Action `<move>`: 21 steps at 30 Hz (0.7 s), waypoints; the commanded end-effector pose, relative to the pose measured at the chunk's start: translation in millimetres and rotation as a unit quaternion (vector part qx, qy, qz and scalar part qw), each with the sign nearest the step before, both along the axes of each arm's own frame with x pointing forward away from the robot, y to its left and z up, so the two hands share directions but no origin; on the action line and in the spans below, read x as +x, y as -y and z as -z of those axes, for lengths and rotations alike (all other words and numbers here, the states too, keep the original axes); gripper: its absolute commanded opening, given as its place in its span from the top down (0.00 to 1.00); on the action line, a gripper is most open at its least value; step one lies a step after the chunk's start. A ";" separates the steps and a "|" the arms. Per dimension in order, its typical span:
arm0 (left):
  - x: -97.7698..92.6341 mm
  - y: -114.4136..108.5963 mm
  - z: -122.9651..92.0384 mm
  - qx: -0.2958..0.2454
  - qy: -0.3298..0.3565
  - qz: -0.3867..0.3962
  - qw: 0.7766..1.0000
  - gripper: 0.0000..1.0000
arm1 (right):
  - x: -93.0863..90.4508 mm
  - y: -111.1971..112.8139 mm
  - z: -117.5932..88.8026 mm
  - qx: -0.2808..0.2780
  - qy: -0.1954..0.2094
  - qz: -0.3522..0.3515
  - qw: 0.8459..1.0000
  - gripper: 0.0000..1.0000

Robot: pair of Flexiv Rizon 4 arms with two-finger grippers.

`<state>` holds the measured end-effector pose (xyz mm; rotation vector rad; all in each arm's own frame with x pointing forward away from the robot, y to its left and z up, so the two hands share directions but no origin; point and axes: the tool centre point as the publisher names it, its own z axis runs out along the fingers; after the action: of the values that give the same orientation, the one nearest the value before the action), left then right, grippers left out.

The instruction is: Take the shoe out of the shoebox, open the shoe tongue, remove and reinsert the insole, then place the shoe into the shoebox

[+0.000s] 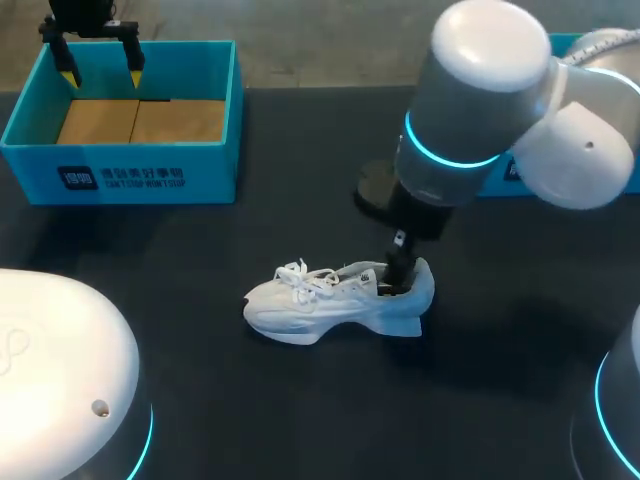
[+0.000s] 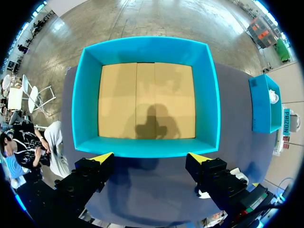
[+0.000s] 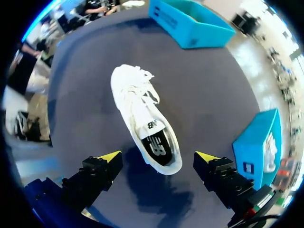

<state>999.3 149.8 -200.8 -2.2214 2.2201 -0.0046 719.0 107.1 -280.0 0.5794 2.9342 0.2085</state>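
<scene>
- Dark table [image 1: 300, 400] carries everything, and its open middle gives both arms room to work on the shoe away from the boxes.
- Right arm [image 1: 480, 100] comes in from the right and hangs over the middle of the table, probably so it can get down into the shoe's opening.
- Blue shoebox [image 1: 140, 178] stands at the far left with its top open. Only its cardboard floor shows inside, so it looks ready to take the shoe back.
- Second blue box [image 3: 256, 142] sits well apart on the far right, behind the right arm, with something white in it that I cannot make out.
- White shoe [image 1: 320, 300] rests on its sole near the table's middle, out of the shoebox and well apart from it. In the head view its long axis runs left to right, with the toe to the left and the heel to the right, under the right arm.
- Dark insole [image 3: 159, 147] shows through the shoe's opening and seems to lie flat in place.
- Right fingers [image 3: 108, 157] are spread wide to either side of the heel and grip nothing.
- Left fingers [image 2: 102, 157] hang above the shoebox's edge, also wide apart and empty, seemingly parked out of the way.
</scene>
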 end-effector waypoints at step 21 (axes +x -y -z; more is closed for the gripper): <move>0.3 0.0 -0.4 0.000 -0.001 0.000 1.000 0.00 | 11.7 39.9 28.4 0.103 0.039 -0.196 0.974 0.00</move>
<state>999.3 149.8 -200.8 -2.2215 2.2200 -0.0046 733.3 68.6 -303.1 0.0145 2.9657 0.4452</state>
